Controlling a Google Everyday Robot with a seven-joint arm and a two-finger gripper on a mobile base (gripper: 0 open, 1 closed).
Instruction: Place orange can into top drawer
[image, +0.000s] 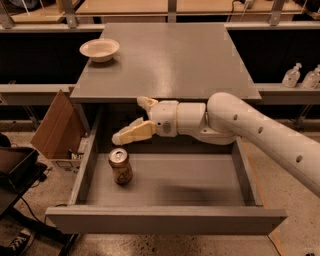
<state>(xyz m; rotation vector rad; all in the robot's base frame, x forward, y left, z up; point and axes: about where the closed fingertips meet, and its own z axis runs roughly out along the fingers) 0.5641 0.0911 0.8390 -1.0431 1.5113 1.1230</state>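
The orange can (120, 166) stands upright on the floor of the open top drawer (165, 218), at its left side near the left wall. Its silver pull-tab top faces up. My gripper (135, 120) is open and empty. It hangs above the drawer, up and a little to the right of the can, clear of it. One finger (131, 133) points left over the can; the other finger (146, 103) sits higher, near the cabinet's front edge.
A cream round bowl (99, 49) sits on the grey cabinet top (170, 55) at the back left. A cardboard box (55, 125) leans left of the cabinet. White bottles (302, 76) stand on a shelf at the right. A dark chair (15, 175) is at the left.
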